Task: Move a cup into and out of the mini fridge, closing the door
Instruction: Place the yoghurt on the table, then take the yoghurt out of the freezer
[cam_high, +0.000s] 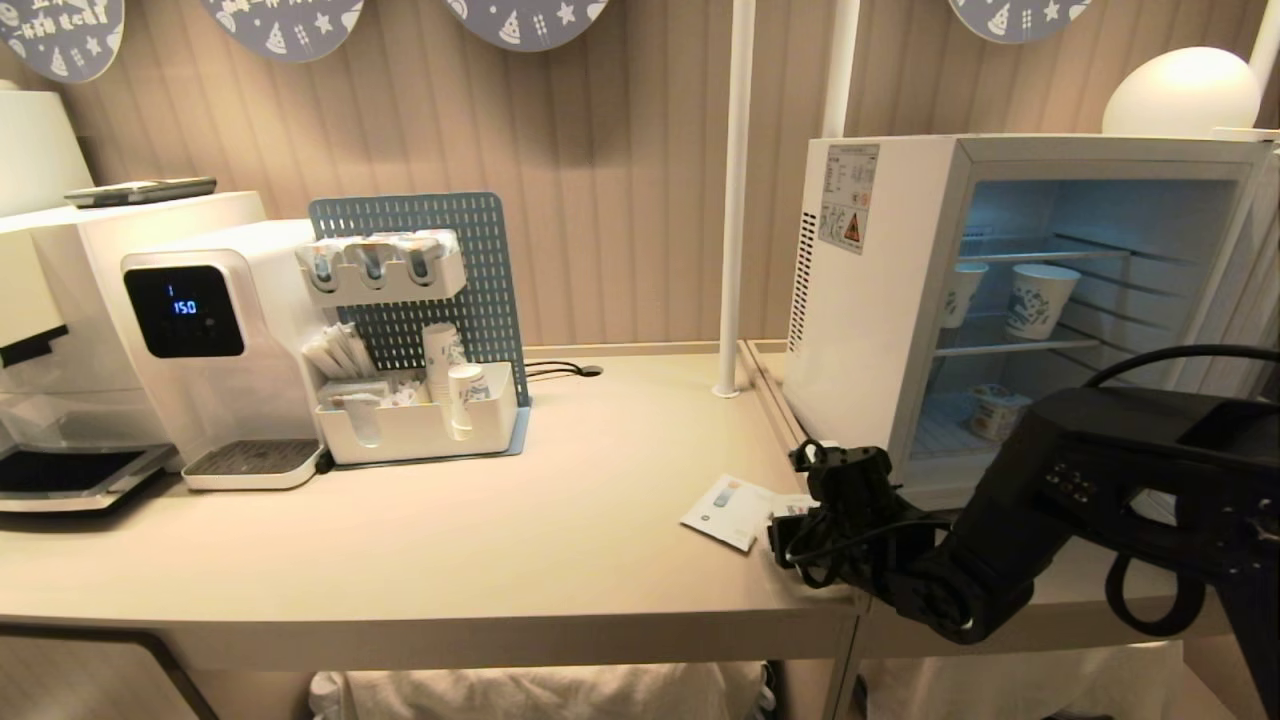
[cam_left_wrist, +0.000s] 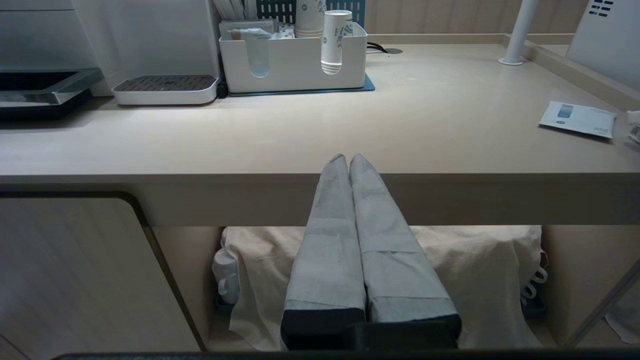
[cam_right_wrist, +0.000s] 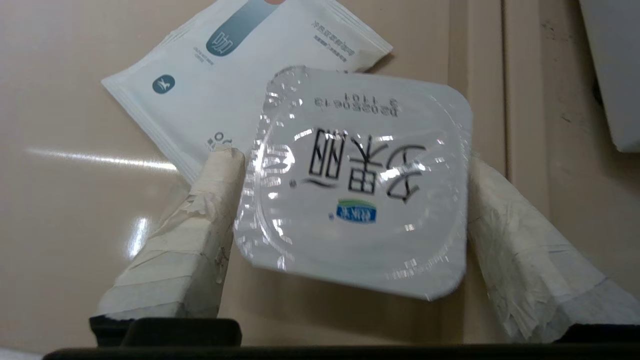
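A white sealed cup (cam_right_wrist: 360, 180) with a shiny printed lid stands on the beige table, partly over a white sachet (cam_right_wrist: 240, 80). My right gripper (cam_right_wrist: 350, 160) is open, pointing down over the cup with one taped finger on each side of its lid. In the head view that gripper (cam_high: 812, 500) hangs just in front of the mini fridge (cam_high: 870, 330). The fridge's door (cam_high: 1245, 270) is swung open at the far right. My left gripper (cam_left_wrist: 348, 157) is shut and empty, parked low before the table's front edge.
Inside the fridge, two paper cups (cam_high: 1040, 298) stand on the middle wire shelf and a small tub (cam_high: 997, 411) on the bottom. A water dispenser (cam_high: 200, 330) and a white organiser tray (cam_high: 420, 425) stand at the back left. A white pole (cam_high: 735, 200) rises beside the fridge.
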